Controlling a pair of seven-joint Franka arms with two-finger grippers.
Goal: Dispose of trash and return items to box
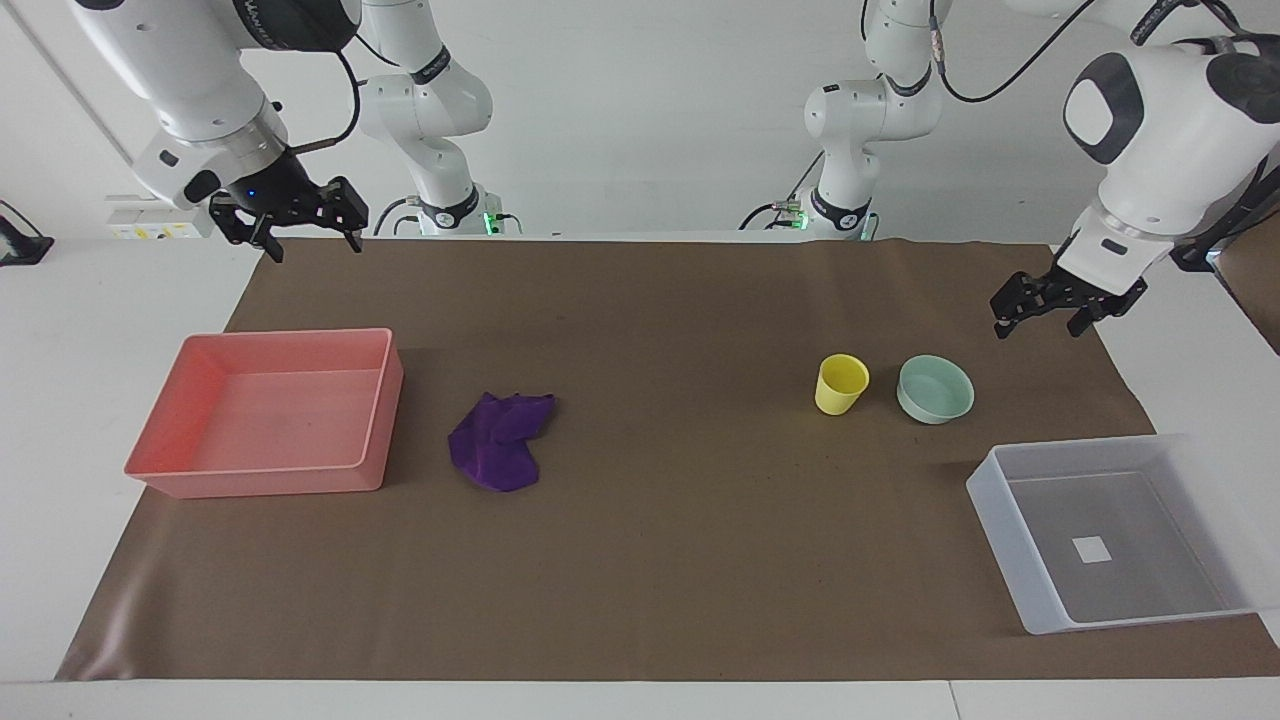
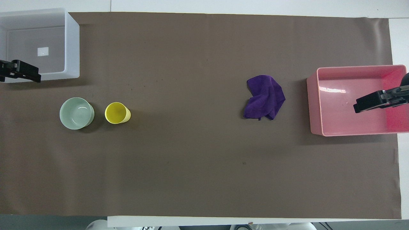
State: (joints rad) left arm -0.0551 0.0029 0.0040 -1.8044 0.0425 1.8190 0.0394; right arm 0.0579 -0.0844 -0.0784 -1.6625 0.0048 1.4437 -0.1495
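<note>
A brown mat (image 1: 660,560) covers most of the white table (image 1: 60,420). The purple cloth wad (image 1: 498,440) lies crumpled on the mat, just beside the pink tray (image 1: 378,420), toward the right arm's end of the table and roughly midway between the robots' edge and the opposite edge. The tray holds nothing and sits at the mat's edge on that end.

Toward the left arm's end, the yellow cup (image 1: 840,385) stands upright with its mouth up, and the mint-green bowl (image 1: 935,389) sits just beside it, closer to that end; the two are near each other but apart. The translucent bin (image 1: 1000,520) rests at the mat's corner on the left arm's end, farther from the robots than the cup and bowl, with a small white label (image 1: 1091,548) on its floor and nothing else inside.

The left gripper (image 1: 1038,305) hangs in the air over the mat near the left arm's end, above a spot close to the bowl; its fingers are spread and hold nothing. The right gripper (image 1: 300,228) hangs high near the pink tray on the right arm's end, its fingers spread apart and empty.
</note>
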